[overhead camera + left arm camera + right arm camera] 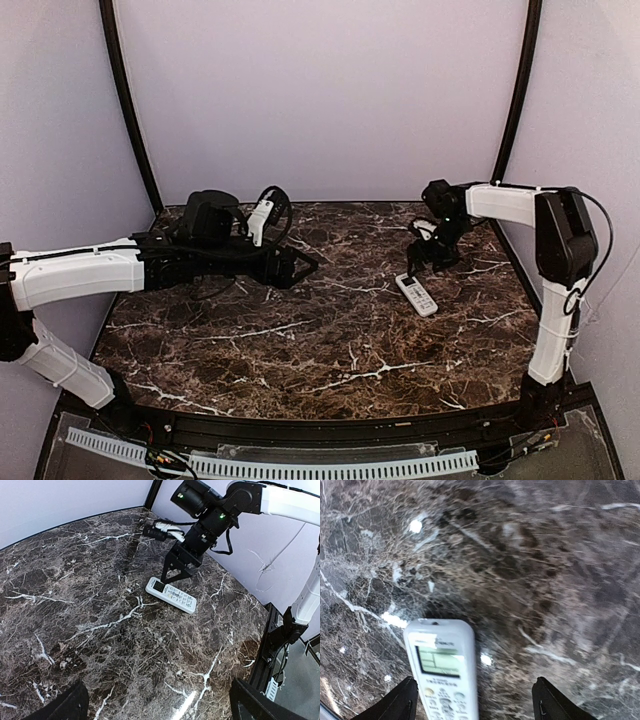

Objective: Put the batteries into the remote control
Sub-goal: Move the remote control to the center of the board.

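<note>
The remote control lies face up on the marble table, right of centre, its pale screen and buttons showing. My right gripper hovers just over its screen end, jaws open wide. In the right wrist view the remote control sits between the fingers, close to the left one, and my right gripper holds nothing. My left gripper stands open over the table's left half, far from the remote, with only bare marble between its fingers. The batteries are out of view.
The dark marble table is walled by pale panels at the back and sides, with black curved frame posts at the rear corners. Its right edge drops off well beyond the remote.
</note>
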`<state>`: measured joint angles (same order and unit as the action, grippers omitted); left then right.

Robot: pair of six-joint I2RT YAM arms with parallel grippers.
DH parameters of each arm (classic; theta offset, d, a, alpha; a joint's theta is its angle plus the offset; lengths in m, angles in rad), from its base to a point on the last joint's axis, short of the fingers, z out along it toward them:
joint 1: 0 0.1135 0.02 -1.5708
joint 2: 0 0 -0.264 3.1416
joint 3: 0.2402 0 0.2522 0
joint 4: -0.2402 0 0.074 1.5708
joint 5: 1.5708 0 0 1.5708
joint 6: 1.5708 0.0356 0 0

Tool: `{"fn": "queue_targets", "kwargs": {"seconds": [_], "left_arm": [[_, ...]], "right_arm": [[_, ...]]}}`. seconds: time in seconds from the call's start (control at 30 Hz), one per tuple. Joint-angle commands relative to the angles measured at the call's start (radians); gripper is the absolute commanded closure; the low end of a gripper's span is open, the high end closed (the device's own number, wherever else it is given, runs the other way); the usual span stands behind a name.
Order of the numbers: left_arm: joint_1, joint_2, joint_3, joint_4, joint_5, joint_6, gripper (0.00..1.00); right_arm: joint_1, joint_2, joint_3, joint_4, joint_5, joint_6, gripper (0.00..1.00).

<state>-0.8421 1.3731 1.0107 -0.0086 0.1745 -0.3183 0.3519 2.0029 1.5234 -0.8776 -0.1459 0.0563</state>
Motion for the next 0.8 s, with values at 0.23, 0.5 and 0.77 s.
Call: {"fn": "queue_targets", "kwargs": {"seconds": [0.23, 0.5, 0.77], "left_arm": [[0.005, -0.041, -0.01, -0.005, -0.001, 0.005, 0.01], [0.005, -0.043, -0.01, -0.006, -0.006, 0.005, 0.01], [0.005, -0.031, -0.014, 0.005, 0.007, -0.001, 0.01]], "right_arm": [[-0.109, -0.086, -0.104, 0.023, 0.124, -0.025, 0.31], [-0.104, -0.055, -0.152, 0.028, 0.14, -0.045, 0.33], [-0.071, -0.044, -0.192, 0.047, 0.122, -0.051, 0.31]]}}
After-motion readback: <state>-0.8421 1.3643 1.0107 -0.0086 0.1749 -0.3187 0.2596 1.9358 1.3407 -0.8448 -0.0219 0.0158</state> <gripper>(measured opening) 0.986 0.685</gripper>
